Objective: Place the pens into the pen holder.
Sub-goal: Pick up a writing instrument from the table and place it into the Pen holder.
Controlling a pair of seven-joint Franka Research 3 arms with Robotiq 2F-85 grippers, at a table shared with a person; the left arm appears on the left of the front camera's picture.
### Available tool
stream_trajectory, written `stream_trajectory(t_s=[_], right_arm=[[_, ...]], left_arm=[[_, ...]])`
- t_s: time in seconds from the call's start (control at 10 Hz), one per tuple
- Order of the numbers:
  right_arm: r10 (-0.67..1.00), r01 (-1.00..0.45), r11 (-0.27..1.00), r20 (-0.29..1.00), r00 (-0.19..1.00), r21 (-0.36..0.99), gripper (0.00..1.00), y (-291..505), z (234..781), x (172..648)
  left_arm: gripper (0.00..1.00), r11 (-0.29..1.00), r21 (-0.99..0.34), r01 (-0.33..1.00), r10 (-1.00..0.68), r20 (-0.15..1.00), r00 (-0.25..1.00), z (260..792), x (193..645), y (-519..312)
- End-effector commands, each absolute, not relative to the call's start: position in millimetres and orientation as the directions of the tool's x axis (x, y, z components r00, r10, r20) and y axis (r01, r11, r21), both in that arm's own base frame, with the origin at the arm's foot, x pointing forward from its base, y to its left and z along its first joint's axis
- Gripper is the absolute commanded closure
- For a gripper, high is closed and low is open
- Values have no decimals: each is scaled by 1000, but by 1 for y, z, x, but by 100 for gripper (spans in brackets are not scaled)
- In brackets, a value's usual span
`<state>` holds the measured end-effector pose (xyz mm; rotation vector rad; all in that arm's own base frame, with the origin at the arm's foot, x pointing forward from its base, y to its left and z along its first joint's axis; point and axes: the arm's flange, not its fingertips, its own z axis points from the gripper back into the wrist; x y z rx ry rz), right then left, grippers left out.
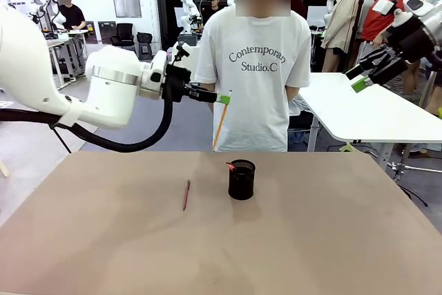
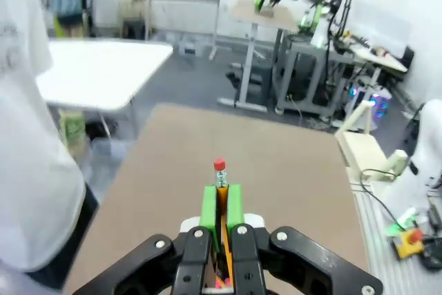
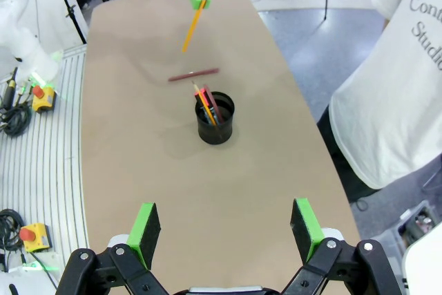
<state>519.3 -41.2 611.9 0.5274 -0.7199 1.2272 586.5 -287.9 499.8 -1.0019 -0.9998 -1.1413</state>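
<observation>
Front view: my left gripper [image 1: 222, 98], left of centre in the upper half, has its jaws closed on the top end of the yellow-orange pen [image 1: 219, 126]. The pen hangs in the air, slanting a little to the lower left, up and to the left of the pen holder [image 1: 242, 183] in the frame. Against the white shirt of the person [image 1: 255, 67] its thin shaft is hard to trace. The holder stands at mid-frame on the brown table [image 1: 103, 240], and the reddish-brown pen [image 1: 186, 195] lies flat to its left, apart from it. A small red end shows at the holder's rim. In the right wrist view I make out a few orange and red sticks [image 3: 207, 107] leaning inside, though I cannot count them. Left wrist view: the green pads [image 2: 208, 205] press both sides of the pen, and its red-eraser end rises past them. The rest of the shaft is mostly hidden between the fingers. My right gripper [image 1: 357, 79], upper right in the front view, hangs well apart from the table things, jaws wide with nothing between them. Its arm is cut off by the frame edge. In the right wrist view its two pads stand far apart at the bottom edge.
</observation>
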Motion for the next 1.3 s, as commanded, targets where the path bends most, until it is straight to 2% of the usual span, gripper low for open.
stream_trajectory(t_s=[0.0,0.2,0.3,0.7,1.2], right_arm=[[650,-963,271,740,172,-14,0,-41,613,519],[650,-963,271,740,172,-14,0,-41,613,519],[650,-963,271,740,172,-14,0,-41,613,519],[650,-963,271,740,172,-14,0,-41,613,519],[650,-963,271,740,172,-14,0,-41,613,519]], left_arm=[[100,74,-8,997,-89,996,14,490,581,-296],[100,58,-24,998,28,999,22,489,576,-297],[100,103,-20,994,-109,994,31,496,583,-305],[100,99,-12,995,-77,997,19,493,583,-306],[100,-71,200,977,-20,979,-202,456,604,-314]])
